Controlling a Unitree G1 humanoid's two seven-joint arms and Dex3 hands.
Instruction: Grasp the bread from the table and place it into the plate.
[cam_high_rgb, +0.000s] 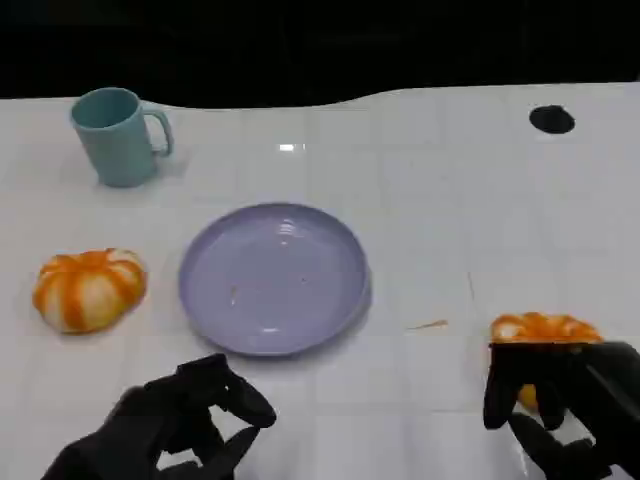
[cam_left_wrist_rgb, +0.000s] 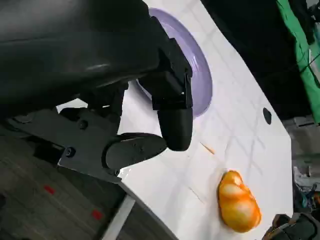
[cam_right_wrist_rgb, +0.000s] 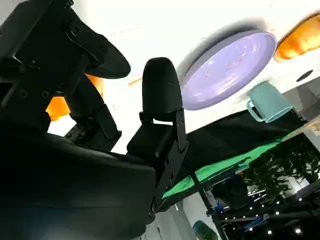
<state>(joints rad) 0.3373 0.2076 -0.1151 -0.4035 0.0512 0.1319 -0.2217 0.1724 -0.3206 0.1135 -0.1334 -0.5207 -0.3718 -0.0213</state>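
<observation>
Resting near the desk's front right corner, your bread (cam_high_rgb: 543, 328) lies with its long axis along the front edge; the right hand (cam_high_rgb: 560, 400) hides its near side, fingers short of it and not gripping it. Your left hand (cam_high_rgb: 185, 420) hovers empty, fingers closed, before the plate (cam_high_rgb: 275, 278). A second bread (cam_high_rgb: 90, 288) sits near the left edge.

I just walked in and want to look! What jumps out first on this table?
The big purple plate sits in the middle of the white table, with nothing in it. Two orange-and-white bread buns stand out: one bun lies far left, and the other bun lies at the right, where the black right hand hovers in front of it. A teal mug stands at the back left.
</observation>
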